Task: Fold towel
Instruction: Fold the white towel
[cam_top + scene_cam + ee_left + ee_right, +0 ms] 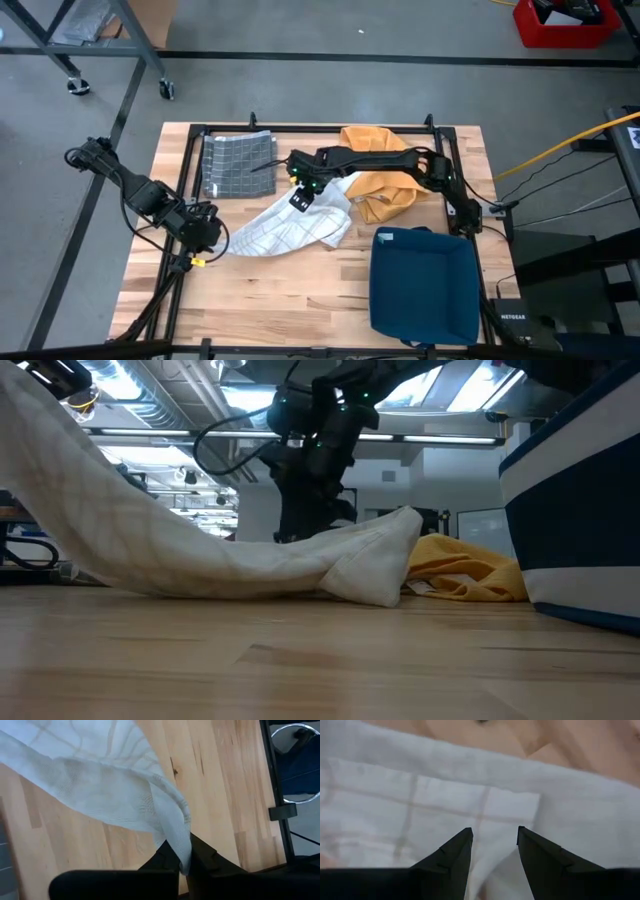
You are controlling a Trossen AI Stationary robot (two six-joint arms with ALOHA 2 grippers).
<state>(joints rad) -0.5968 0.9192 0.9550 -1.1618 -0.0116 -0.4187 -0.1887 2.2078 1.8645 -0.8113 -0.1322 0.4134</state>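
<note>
A white towel [285, 230] with faint checks lies crumpled across the middle of the table. Its left end rises off the wood to my left gripper [205, 233], which is shut on it. In the low view the cloth slopes up to the top left [60, 450]. My right gripper [300, 197] stands open, pointing down over the towel's far right part. Its two fingers [455, 850] are spread just above a folded-over edge of the cloth. The low view hides its fingertips behind the towel's ridge [370, 545]. My left gripper pinches the towel's bunched left end [181, 847] between its two fingers, several gathered layers by the look of it. The fingers slant steeply down. That end is lifted clear, and the rest trails down onto the table. Whether my right gripper touches the towel I cannot tell.
A folded grey checked cloth [238, 165] lies at the far left. A yellow cloth [385, 185] is heaped at the far right, under my right arm. A blue fabric bin [425, 285] stands at the near right. Bare wood lies along the near edge, left of the bin.
</note>
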